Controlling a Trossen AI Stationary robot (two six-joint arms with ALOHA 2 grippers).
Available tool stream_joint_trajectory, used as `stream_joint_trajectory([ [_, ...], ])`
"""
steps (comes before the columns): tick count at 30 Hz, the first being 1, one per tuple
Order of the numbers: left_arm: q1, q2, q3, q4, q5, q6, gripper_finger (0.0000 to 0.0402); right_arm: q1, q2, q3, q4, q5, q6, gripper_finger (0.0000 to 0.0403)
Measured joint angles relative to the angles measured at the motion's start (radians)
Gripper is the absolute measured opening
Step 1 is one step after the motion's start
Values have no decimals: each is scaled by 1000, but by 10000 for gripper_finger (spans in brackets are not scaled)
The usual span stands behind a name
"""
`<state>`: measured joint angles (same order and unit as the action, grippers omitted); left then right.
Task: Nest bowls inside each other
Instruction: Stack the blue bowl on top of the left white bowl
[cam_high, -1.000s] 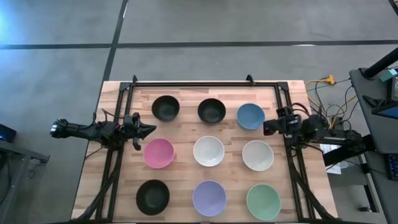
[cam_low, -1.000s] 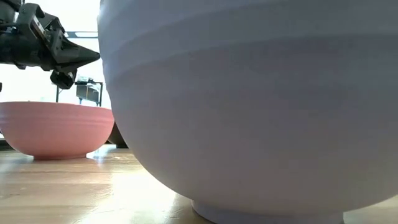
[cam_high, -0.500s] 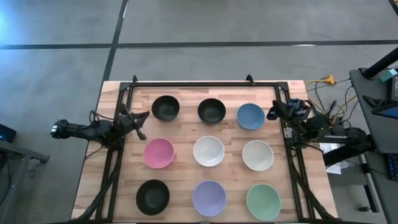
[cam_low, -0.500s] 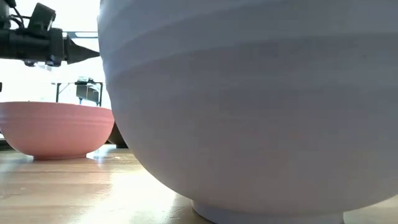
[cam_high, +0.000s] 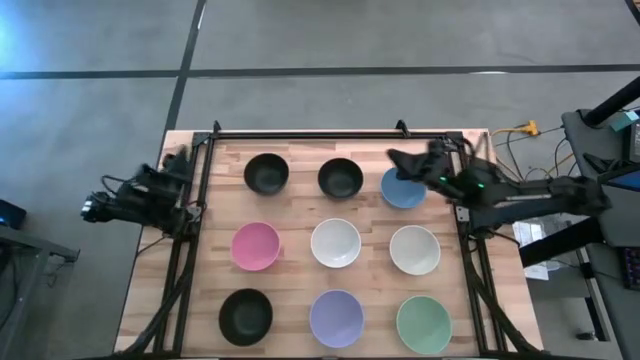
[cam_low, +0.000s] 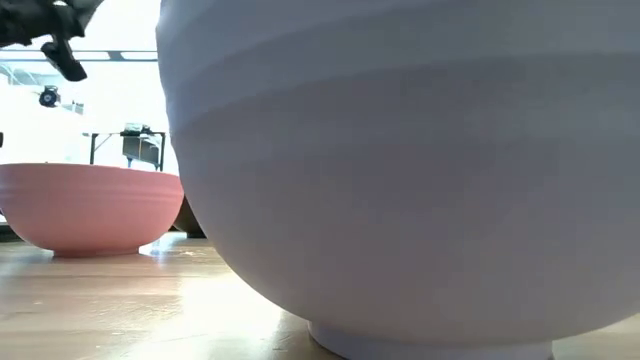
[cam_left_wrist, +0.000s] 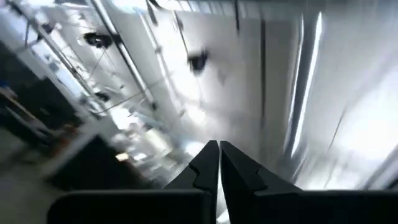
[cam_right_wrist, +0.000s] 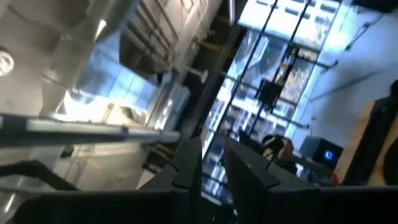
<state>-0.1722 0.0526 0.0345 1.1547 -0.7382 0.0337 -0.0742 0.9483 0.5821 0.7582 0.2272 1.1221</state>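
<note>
Nine bowls sit apart in a three-by-three grid on the wooden table (cam_high: 300, 220); none nested.

Near row, seen from above: black bowl (cam_high: 246, 316), lavender bowl (cam_high: 336, 318), green bowl (cam_high: 424, 324). In the low view the lavender bowl (cam_low: 400, 170) fills most of the frame, standing upright on its foot.

Middle row: pink bowl (cam_high: 256, 246), white bowl (cam_high: 336, 243), second white bowl (cam_high: 414, 250). The pink bowl (cam_low: 90, 208) also shows low, upright, beyond and to one side of the lavender one.

Far row: second black bowl (cam_high: 266, 174), third black bowl (cam_high: 340, 178), blue bowl (cam_high: 401, 190).

Right gripper (cam_high: 396, 160) reaches in from the table's right edge, above the far rim of the blue bowl, between it and the third black bowl. Its wrist view shows the fingers (cam_right_wrist: 249, 168) a narrow gap apart, nothing between them, camera tilted up at the room.

Left gripper (cam_high: 178, 160) is over the table's left edge by the frame rail, well apart from any bowl. Wrist view: fingers (cam_left_wrist: 202, 165) pressed together, empty, pointed up at the room.
</note>
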Motion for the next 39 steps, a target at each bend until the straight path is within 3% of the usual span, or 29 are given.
stream_joint_trajectory([
  [3, 0, -3, 0, 213, -2, -190, 1, 0, 133, 135, 2, -88, -7, 63],
  [6, 0, -7, 0, 414, -3, -273, 1, -3, 228, 260, 0, -219, -98, 63],
  [13, 0, -20, 31, 414, -22, -263, 1, -44, 294, 476, -10, -494, -436, 63],
  [17, 0, -17, 34, 415, -17, -261, 1, -73, 285, 572, -66, -512, -481, 63],
  [20, 1, -9, 39, 401, -31, -210, 1, -83, 281, 654, -73, -513, -405, 63],
  [22, 1, 6, 48, 334, -13, -245, 1, -84, 274, 702, -76, -553, -387, 63],
  [24, 1, 28, 66, 183, 46, -344, 1, -84, 263, 740, -120, -678, -406, 63],
  [26, 1, 67, 113, -41, 89, -469, 1, -92, 239, 766, -248, -836, -456, 63],
  [28, 0, 129, 185, -313, 122, -600, 1, -98, 208, 781, -455, -921, -500, 63],
  [31, 0, 269, 328, -685, 196, -719, 1, -101, 147, 787, -861, -860, -552, 63],
  [36, 0, 523, 583, -1019, 352, -734, 1, -74, 54, 775, -1542, -458, -562, 63],
  [39, 0, 622, 751, -1200, 460, -729, 1, -33, 27, 742, -1806, -297, -470, 63],
])
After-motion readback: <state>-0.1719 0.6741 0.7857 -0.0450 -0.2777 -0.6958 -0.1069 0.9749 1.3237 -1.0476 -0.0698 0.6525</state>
